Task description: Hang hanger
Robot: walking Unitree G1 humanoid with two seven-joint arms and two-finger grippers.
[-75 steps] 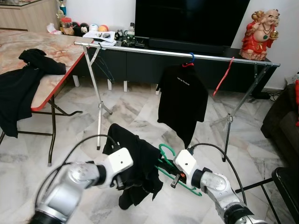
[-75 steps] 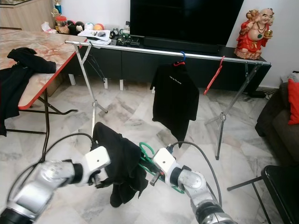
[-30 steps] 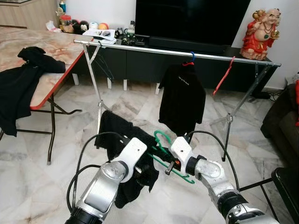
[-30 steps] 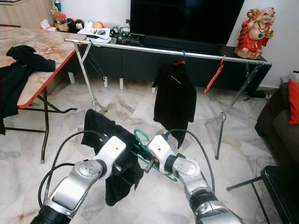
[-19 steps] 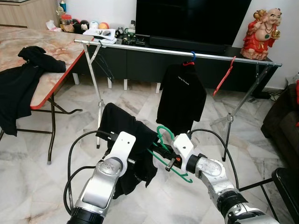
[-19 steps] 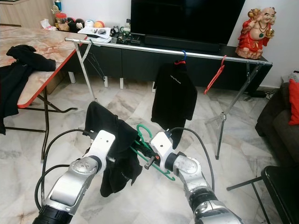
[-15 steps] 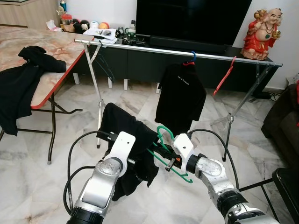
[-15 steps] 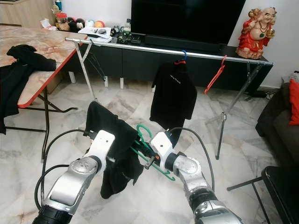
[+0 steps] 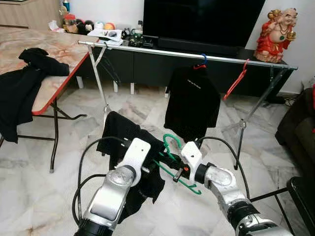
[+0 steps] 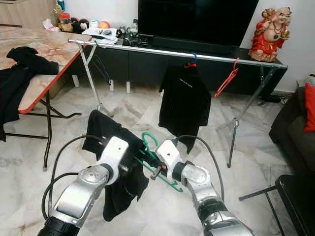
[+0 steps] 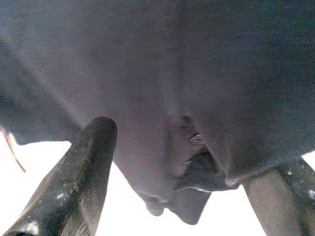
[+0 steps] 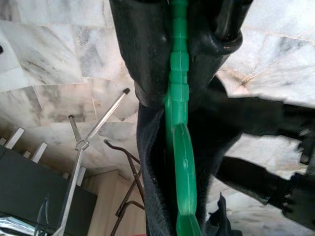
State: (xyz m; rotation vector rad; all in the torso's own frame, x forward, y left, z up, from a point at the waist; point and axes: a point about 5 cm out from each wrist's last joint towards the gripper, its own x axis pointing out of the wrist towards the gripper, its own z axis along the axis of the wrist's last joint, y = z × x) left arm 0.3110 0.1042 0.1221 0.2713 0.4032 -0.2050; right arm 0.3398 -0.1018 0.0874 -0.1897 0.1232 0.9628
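Two grippers meet low, at 6 o'clock: the right gripper [image 9: 176, 173] is clamped on the green hanger [image 9: 173, 162], while the left gripper [image 9: 150, 170] is open at the black shirt [image 9: 123, 137] draped over it.

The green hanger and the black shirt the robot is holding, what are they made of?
The green hanger looks like glossy moulded plastic: ribbed and slightly see-through. The black shirt looks like soft matte cloth, drooping in folds; likely cotton, though I can't be sure.
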